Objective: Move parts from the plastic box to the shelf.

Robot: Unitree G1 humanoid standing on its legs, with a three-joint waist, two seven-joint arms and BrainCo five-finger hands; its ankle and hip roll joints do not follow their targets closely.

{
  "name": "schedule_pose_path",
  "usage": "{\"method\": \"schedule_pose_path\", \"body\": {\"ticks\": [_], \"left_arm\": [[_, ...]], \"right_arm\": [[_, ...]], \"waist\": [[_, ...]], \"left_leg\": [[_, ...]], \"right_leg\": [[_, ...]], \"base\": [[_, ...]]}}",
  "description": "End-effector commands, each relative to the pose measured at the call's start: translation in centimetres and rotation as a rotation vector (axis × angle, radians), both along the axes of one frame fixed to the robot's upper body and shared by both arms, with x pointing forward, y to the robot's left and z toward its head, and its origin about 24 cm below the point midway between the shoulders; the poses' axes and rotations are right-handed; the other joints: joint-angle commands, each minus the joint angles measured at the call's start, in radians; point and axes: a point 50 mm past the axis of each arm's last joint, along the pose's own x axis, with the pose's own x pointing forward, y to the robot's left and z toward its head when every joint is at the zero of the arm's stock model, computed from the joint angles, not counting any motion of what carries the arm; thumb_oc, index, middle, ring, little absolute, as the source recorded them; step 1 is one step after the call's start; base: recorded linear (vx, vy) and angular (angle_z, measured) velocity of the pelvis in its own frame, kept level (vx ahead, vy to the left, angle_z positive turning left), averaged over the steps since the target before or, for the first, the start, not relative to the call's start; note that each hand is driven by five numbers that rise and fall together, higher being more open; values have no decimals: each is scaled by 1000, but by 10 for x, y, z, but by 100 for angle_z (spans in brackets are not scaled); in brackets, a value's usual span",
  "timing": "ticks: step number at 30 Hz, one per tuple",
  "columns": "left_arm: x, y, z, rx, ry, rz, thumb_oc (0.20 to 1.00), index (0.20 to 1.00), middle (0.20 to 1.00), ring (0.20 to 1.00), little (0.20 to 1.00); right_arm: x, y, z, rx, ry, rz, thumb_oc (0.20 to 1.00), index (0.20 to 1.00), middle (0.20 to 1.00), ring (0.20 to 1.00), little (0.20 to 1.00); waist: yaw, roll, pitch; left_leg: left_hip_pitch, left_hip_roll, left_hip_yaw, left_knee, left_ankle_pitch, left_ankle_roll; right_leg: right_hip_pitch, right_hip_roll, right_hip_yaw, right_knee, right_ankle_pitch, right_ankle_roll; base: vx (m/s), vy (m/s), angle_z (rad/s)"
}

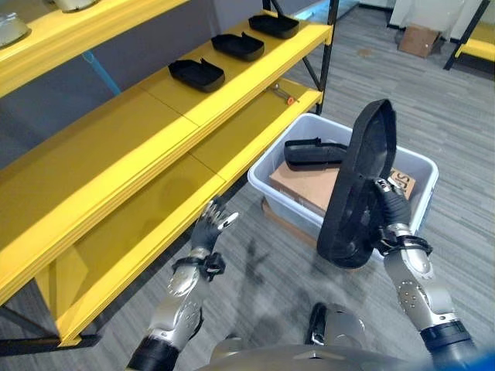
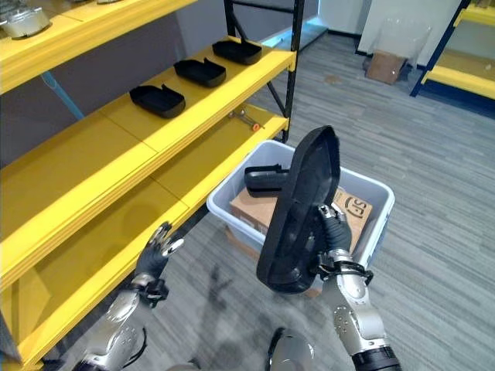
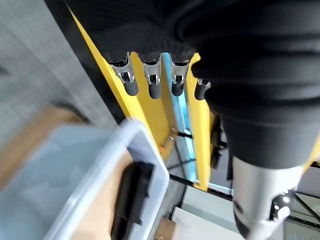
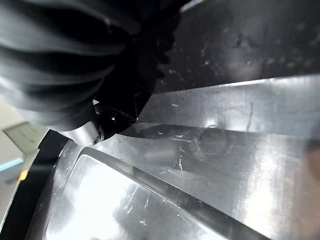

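Right hand [image 1: 387,220] holds a large black part [image 1: 360,185] upright above the near rim of the plastic box [image 1: 421,182], fingers curled round its right edge; it looks like a stiff, light moulded shell, glossy inside so likely slippery, and best gripped at the rim. Left hand [image 1: 210,229] hovers free beside the shelf [image 1: 116,131] front, fingers loosely spread and holding nothing. Farther off, another black part [image 1: 313,152] lies in the box on cardboard [image 1: 305,185], and three parts [image 1: 196,74] already sit on the shelf.

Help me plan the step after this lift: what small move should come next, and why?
Probably swing the right hand left toward the shelf: it holds the black part upright above the plastic box, and bare shelf lies beside the three placed parts.
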Motion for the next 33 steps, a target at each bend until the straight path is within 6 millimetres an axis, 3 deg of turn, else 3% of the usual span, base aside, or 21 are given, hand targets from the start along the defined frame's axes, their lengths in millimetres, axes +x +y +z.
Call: {"method": "schedule_pose_path", "body": {"ticks": [1,5,7,11,15,17,18,19,20,21,22,24,25,31,33], "left_arm": [[5,13,23,35,-127,26,1000,1000,1000,1000,1000],[3,17,24,49,-128,36,1000,1000,1000,1000,1000],[3,22,28,68,-140,52,1000,1000,1000,1000,1000],[5,26,33,94,-163,62,1000,1000,1000,1000,1000],[7,31,38,132,-175,69,1000,1000,1000,1000,1000],[8,34,38,171,-173,64,1000,1000,1000,1000,1000],[8,36,39,183,-173,61,1000,1000,1000,1000,1000],[6,39,38,198,-169,60,1000,1000,1000,1000,1000],[5,40,37,198,-167,58,1000,1000,1000,1000,1000],[4,41,37,199,-165,59,1000,1000,1000,1000,1000],[3,40,36,195,-161,53,1000,1000,1000,1000,1000],[4,39,36,191,-161,49,1000,1000,1000,1000,1000],[4,38,34,192,-158,39,1000,1000,1000,1000,1000],[4,30,30,171,-153,6,1000,1000,1000,1000,1000],[2,31,27,144,-139,25,1000,1000,1000,1000,1000]], "right_arm": [[1,14,29,39,-169,60,200,200,200,200,200],[0,14,28,30,-164,72,200,200,200,200,200],[2,19,27,28,-160,92,200,200,200,200,200],[5,28,26,59,-158,110,200,200,200,200,200],[7,41,24,114,-153,142,200,200,200,200,200],[6,47,23,152,-149,167,200,200,200,200,200],[4,51,21,174,-144,184,200,200,200,200,200],[1,56,19,194,-131,226,200,200,200,200,200],[-1,58,18,199,-127,249,200,200,200,200,200],[-2,57,17,192,-119,249,200,200,200,200,200],[-2,55,17,183,-118,244,200,200,200,200,200],[-1,53,18,176,-124,237,200,200,200,200,200],[-2,51,19,176,-130,231,200,200,200,200,200],[-9,38,16,166,-120,213,200,200,200,200,200],[-10,30,13,142,-106,199,200,200,200,200,200]], "waist": [[-26,-56,-68],[-1,-84,-61],[25,-112,-50],[47,-136,-39],[62,-146,-29],[60,-149,-22],[48,-141,-19],[18,-121,-9],[5,-108,-1],[-4,-103,7],[-35,-96,27],[-48,-94,37],[-70,-100,43],[-93,-130,12],[-88,-131,-26]], "left_leg": [[-121,7,-14,62,90,2],[-147,-27,-36,60,76,14],[-182,-72,-72,61,62,34],[-218,-133,-112,82,34,67],[-228,-178,-147,103,5,106],[-232,-202,-169,99,21,131],[-229,-202,-188,86,28,136],[-205,-198,-219,58,40,139],[-189,-196,-234,43,44,138],[-181,-201,-246,42,46,137],[-158,-212,-277,39,36,132],[-144,-214,-295,45,23,128],[-130,-225,-321,58,2,123],[-80,-237,-393,66,-40,106],[-51,-199,-424,39,-40,87]], "right_leg": [[202,-89,-107,-202,161,119],[223,-114,-138,-245,203,148],[242,-144,-172,-288,258,179],[256,-192,-192,-298,317,211],[237,-233,-147,-229,348,215],[205,-243,-88,-164,378,189],[170,-210,-3,-136,375,172],[78,-100,156,-112,340,141],[28,-56,209,-125,315,131],[-2,-48,230,-139,326,131],[-57,-28,300,-219,357,142],[-63,-18,335,-278,369,150],[-74,-7,416,-352,391,169],[-18,20,510,-374,399,203],[3,48,484,-345,360,195]], "base": [[51,155,-17],[37,155,-13],[41,296,28],[39,252,42],[60,253,39],[28,241,64],[65,240,88],[136,178,61],[151,155,47],[182,39,43],[139,1,63],[178,-65,89],[185,-79,89],[201,-173,71],[253,-305,106]]}}
